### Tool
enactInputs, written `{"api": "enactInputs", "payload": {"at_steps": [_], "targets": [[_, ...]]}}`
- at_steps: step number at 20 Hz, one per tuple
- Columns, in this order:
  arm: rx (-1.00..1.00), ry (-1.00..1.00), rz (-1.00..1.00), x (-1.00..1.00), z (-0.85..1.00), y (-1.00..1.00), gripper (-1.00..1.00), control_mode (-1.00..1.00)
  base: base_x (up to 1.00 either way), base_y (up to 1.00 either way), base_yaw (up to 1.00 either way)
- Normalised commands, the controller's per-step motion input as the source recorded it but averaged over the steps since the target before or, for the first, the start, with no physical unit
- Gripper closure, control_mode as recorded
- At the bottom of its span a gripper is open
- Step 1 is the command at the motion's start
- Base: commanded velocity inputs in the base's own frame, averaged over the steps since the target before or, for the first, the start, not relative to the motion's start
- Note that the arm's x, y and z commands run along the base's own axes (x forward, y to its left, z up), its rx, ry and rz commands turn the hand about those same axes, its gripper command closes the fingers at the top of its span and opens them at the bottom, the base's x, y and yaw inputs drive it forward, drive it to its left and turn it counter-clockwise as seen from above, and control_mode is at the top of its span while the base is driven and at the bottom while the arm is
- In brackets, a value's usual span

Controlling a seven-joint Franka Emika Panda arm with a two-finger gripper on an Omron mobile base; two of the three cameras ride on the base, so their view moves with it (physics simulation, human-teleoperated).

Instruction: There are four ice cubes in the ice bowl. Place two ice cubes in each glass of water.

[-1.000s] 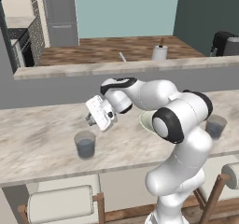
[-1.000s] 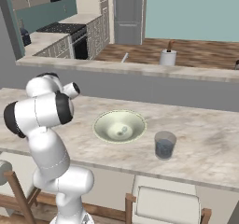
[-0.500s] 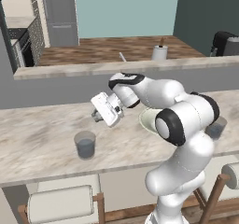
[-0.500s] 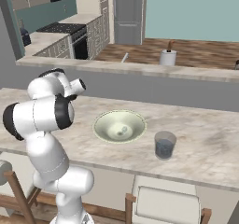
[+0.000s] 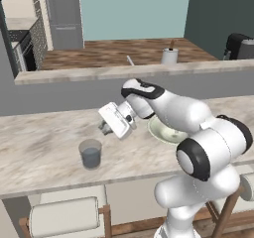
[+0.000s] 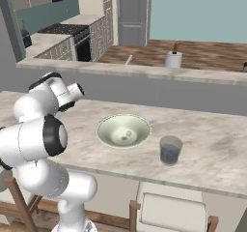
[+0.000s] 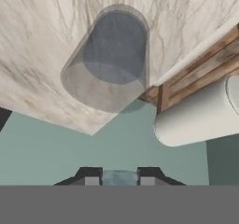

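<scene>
Your gripper (image 7: pixel 119 177) holds an ice cube (image 7: pixel 119 177), a pale block pinched between the narrowly set finger tips. In the left base view the gripper (image 5: pixel 105 128) hangs above the worktop (image 5: pixel 44 148), just behind the left glass (image 5: pixel 91 154), which stands near the front edge. The hand view shows that glass (image 7: pixel 112 55) ahead of the tips, not yet beneath them.

Bring the tips over the centre of the rim before you release. Keep the drop low so the water does not splash.

The bowl (image 6: pixel 123 130) sits mid-worktop with cubes (image 6: pixel 127 136) inside; the right glass (image 6: pixel 170 150) stands beside it, toward the front edge.
</scene>
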Motion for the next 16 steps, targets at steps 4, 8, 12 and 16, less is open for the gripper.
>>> {"api": "enactInputs", "payload": {"at_steps": [4,8,12,16], "targets": [[0.0,0.01,0.0,0.28,0.0,0.0,1.0,-1.0,0.0,0.0,0.0],[0.0,0.08,0.0,0.07,-0.01,0.0,1.0,-1.0,0.0,0.0,0.0],[-0.02,0.13,0.0,-0.14,-0.07,0.0,1.0,-1.0,0.0,0.0,0.0],[-0.04,0.1,0.01,-0.34,-0.04,0.0,1.0,-1.0,0.0,0.0,0.0]]}}
